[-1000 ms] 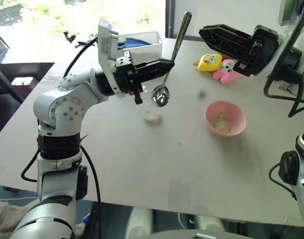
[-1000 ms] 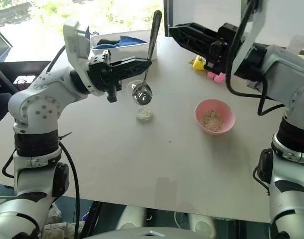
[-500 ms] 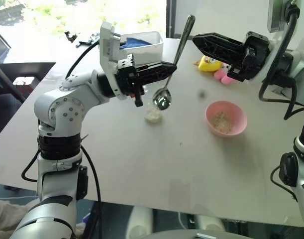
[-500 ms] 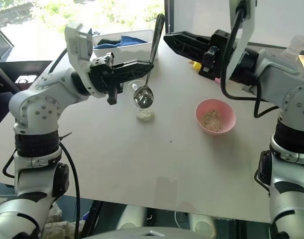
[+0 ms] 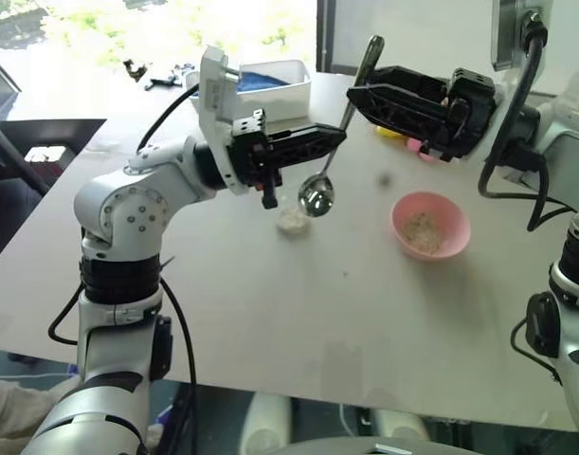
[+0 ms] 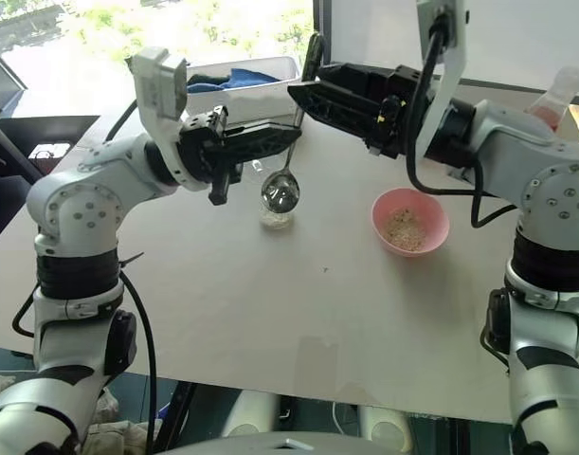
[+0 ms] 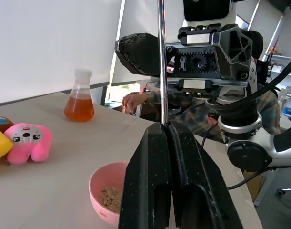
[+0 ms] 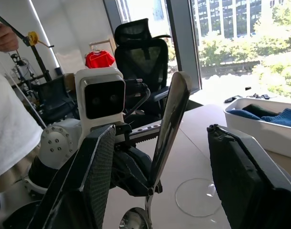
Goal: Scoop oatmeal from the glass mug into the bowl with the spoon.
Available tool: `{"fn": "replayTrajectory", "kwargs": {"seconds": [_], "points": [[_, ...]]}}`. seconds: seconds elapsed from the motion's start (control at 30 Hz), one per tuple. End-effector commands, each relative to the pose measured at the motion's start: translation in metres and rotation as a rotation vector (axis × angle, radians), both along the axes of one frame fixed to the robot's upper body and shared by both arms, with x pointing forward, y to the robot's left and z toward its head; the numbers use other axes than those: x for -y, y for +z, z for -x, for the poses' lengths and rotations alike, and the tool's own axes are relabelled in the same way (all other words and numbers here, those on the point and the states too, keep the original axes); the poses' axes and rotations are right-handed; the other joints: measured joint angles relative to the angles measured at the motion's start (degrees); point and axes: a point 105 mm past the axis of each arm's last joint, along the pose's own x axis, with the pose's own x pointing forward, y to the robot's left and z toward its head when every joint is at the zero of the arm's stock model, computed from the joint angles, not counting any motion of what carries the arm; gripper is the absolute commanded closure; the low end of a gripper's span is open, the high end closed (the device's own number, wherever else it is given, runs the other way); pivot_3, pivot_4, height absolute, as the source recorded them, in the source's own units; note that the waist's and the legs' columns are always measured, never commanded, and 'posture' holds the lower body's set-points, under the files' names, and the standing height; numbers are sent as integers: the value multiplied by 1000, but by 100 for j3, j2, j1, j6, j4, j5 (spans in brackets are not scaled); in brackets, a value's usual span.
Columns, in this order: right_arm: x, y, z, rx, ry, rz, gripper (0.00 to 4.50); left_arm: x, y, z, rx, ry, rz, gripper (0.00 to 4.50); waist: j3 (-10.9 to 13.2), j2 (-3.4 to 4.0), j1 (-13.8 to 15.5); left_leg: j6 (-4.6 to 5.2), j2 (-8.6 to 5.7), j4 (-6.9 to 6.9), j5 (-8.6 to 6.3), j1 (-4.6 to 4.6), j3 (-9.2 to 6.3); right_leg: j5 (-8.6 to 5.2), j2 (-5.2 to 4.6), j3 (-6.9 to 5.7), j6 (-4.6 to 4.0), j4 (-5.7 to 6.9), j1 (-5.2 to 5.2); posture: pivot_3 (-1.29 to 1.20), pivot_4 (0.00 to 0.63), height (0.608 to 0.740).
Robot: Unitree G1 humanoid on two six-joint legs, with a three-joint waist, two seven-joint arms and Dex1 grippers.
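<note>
1. The left end effector [image 5: 338, 138] is fully shut on the spoon [image 5: 343, 118]. It holds the thin handle near the middle, so the handle rises above the fingers and the oval bowl hangs below them.
2. The spoon bowl hangs just above the mug [image 6: 276, 210], which stands on the tabletop [image 5: 298, 313]. I cannot tell if there is oatmeal in the spoon bowl; it looks shiny and empty.
3. The right end effector [image 6: 303, 90] has its fingers well apart, and it holds nothing. The right wrist view shows the upper handle standing in the gap between the two fingers [image 8: 90, 181] and touching neither of them. I judge that it is about to take the spoon from the left one.
4. The oatmeal [image 5: 291, 221] lies as a pale clump at the bottom of the mug, so some is left to scoop.
5. The bowl [image 5: 430, 225] stands on the tabletop to the robot's right of the mug, well apart from it. It already holds a small heap of flakes [image 5: 421, 230], so I judge at least one scoop is done.
6. What is left, in my judgement: complete the handover if one is meant, dip the spoon into the mug, lift the clump, carry it to the bowl and tip it in.
7. Beyond the bowl, farther from the mug, lie a pink soft toy [image 7: 30, 141] and a flask [image 7: 79, 100] of orange liquid; they play no part in the task.
</note>
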Motion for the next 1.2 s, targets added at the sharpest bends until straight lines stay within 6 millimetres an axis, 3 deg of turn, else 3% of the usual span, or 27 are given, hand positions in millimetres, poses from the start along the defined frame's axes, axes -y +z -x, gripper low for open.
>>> {"fn": "replayTrajectory", "kwargs": {"seconds": [0.03,0.27,0.5,0.63,0.67,0.83,0.93,1.0,1.07,1.2], "points": [[-3,10,7,46,30,-15,1393,6,12,12,66,-52,-2,4500,0,0,-1,0,0,0,0,0,0,0,0,0,0,0,0,0,150,740],[-7,6,9,31,58,3,4461,8,10,14,67,-66,-12,4500,0,1,-2,0,0,0,0,0,0,0,0,0,0,0,0,0,150,740],[-5,1,10,14,64,28,4461,7,11,12,75,-50,-16,4500,1,1,-1,0,0,1,0,0,-1,0,0,0,0,1,0,0,150,740],[13,11,-2,18,-46,-21,4461,-2,15,-4,91,68,6,4500,1,1,2,0,0,1,0,0,0,0,0,0,0,1,0,0,150,740],[17,14,-4,21,-72,-34,4500,-5,17,-5,82,76,17,3818,1,1,4,0,0,1,0,0,0,0,0,0,0,1,0,0,150,740],[37,28,-14,18,-202,-107,4500,-17,26,-13,87,169,46,1729,1,1,3,0,0,3,0,0,0,0,0,0,0,1,0,0,150,740],[61,32,-26,9,-390,-146,4500,-34,30,-26,98,299,61,352,1,1,2,0,0,3,0,-1,1,0,0,0,0,1,0,0,150,740],[83,33,-34,-14,-554,-196,4500,-50,30,-36,117,413,63,352,1,1,4,0,0,3,0,-1,1,0,-1,1,0,1,0,0,150,740],[91,29,-35,-26,-633,-195,4500,-55,29,-38,119,438,67,352,1,1,9,-1,0,3,1,-1,2,0,-1,0,0,1,0,0,150,740],[89,28,-36,-73,-670,-254,4500,-41,13,-32,176,389,-28,352,1,1,1,-15,0,2,9,-2,7,0,-2,3,0,0,-1,0,150,740]]}}
